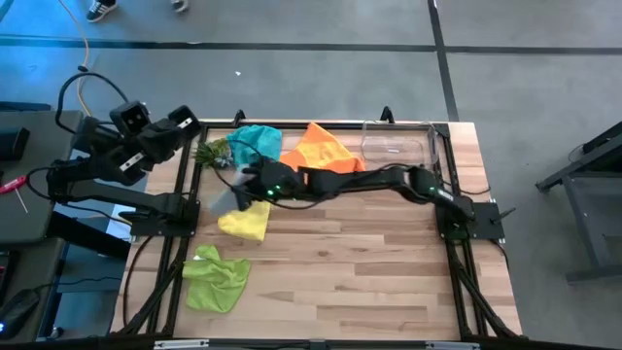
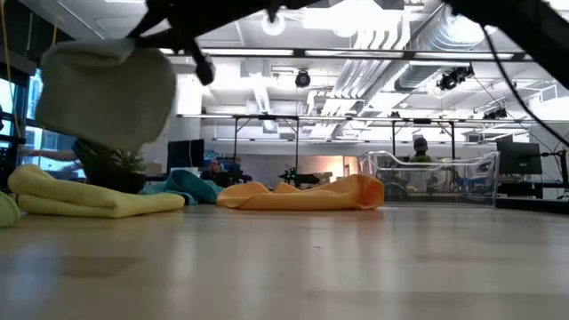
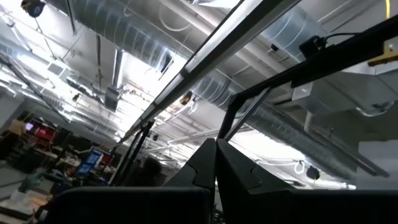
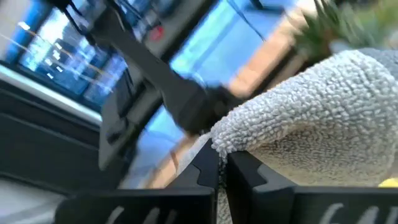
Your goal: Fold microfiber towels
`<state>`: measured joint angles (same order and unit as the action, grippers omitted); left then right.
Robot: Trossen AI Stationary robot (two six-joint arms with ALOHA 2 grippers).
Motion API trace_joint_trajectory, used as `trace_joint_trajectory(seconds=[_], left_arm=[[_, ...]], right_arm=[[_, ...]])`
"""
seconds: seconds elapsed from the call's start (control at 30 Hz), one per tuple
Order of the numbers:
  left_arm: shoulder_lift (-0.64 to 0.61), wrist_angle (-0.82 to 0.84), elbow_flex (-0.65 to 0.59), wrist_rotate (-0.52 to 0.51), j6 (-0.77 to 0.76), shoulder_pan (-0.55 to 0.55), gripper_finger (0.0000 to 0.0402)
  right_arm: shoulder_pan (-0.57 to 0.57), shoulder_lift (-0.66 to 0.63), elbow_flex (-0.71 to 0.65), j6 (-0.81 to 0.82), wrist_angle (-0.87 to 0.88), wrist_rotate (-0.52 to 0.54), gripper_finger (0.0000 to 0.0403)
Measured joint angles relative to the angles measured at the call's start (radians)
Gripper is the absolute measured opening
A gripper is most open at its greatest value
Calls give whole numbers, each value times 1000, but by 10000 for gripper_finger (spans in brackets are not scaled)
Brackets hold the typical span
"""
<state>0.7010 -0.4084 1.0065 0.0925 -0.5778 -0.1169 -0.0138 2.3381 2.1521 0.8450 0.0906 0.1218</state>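
Note:
My right gripper (image 1: 245, 187) reaches across the table to its left part and is shut on the grey towel (image 1: 222, 199), a bunched lump in the air (image 2: 107, 93). The yellow towel (image 1: 247, 222) lies folded just below it on the table. Along the far edge lie the teal towel (image 1: 259, 142) and the orange towel (image 1: 322, 151). The lime green towel (image 1: 216, 278) lies crumpled near the front left. My left gripper (image 1: 187, 126) is drawn back off the table's far left corner, shut and empty, pointing up (image 3: 215, 163). My right gripper pinches a bunched edge of the grey towel (image 4: 235, 144) between its two fingertips (image 4: 205, 171). The fingers come nearly level from the table's right side. The towel hangs in a lump beyond and below the fingers, lifted clear of the table (image 2: 98, 133); how many layers I cannot tell.
A clear plastic bin (image 1: 394, 144) stands at the far right. A green spiky plant-like object (image 1: 214, 153) sits at the far left beside the teal towel. Bare wood spreads over the table's middle and near right (image 1: 369, 262). Black frame rails run along both sides.

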Motion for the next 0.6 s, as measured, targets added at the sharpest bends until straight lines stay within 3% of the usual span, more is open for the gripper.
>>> trace_joint_trajectory(seconds=[0.2,0.37,0.6], left_arm=[[0,0,0,1,-61,0,0],[0,0,0,1,-74,0,0],[0,0,0,1,-51,0,0]], right_arm=[[-7,146,163,45,132,-4,0],[-35,194,135,163,240,-65,0],[-47,198,84,301,266,-51,0]])
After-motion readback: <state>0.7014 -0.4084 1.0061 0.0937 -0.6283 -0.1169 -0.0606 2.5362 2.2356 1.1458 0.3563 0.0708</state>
